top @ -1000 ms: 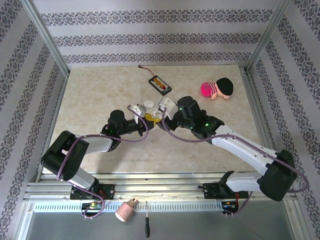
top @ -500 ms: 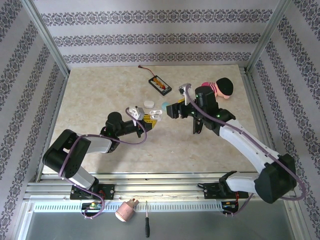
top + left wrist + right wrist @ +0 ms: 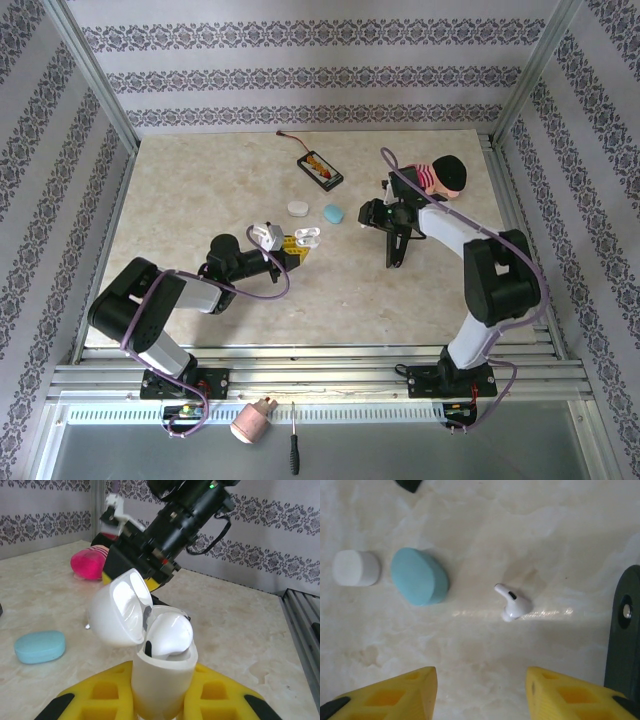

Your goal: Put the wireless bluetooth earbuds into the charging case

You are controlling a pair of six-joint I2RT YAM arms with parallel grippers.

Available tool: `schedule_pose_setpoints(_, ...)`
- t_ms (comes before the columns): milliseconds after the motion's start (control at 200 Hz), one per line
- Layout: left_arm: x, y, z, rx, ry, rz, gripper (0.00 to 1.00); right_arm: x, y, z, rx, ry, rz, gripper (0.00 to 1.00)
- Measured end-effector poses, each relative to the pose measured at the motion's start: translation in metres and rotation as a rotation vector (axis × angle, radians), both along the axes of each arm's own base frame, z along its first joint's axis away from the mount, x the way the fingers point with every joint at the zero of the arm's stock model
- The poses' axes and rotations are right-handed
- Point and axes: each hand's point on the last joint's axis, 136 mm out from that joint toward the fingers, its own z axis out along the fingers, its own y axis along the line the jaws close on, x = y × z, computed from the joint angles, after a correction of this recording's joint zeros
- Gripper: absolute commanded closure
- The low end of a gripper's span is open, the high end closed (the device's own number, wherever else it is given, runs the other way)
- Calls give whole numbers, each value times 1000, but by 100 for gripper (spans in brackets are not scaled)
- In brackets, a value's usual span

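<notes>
1 earbud [image 3: 170,632] is sitting in the open charging case [image 3: 162,672] the left gripper [image 3: 160,700] is clenching; the right gripper [image 3: 480,692], fingers [image 3: 395,695] released, is hovering over a loose earbud [image 3: 513,603].

Marble-pattern table [image 3: 200,200]: loose items on the surface
A white earbud [image 3: 512,602] lies just ahead of the right gripper [image 3: 480,692]. A light-blue case [image 3: 419,576] and a white case [image 3: 356,568] sit ahead-left, just apart. A plush toy [image 3: 437,177] and a flat black pack [image 3: 321,170] lie farther off.
</notes>
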Motion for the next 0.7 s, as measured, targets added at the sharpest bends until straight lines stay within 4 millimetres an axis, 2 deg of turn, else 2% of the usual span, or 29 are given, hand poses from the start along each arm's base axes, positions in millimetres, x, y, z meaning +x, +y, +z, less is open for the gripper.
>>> schedule_pose_setpoints(270, -6, 3, 12, 42, -66, -4, 100, 20, -2, -26, -46, 36, -28, 61)
schedule_pose_setpoints(700, -8, 4, 2, 82, -48, -8, 100, 19, -3, -59, -64, 107, -29, 69)
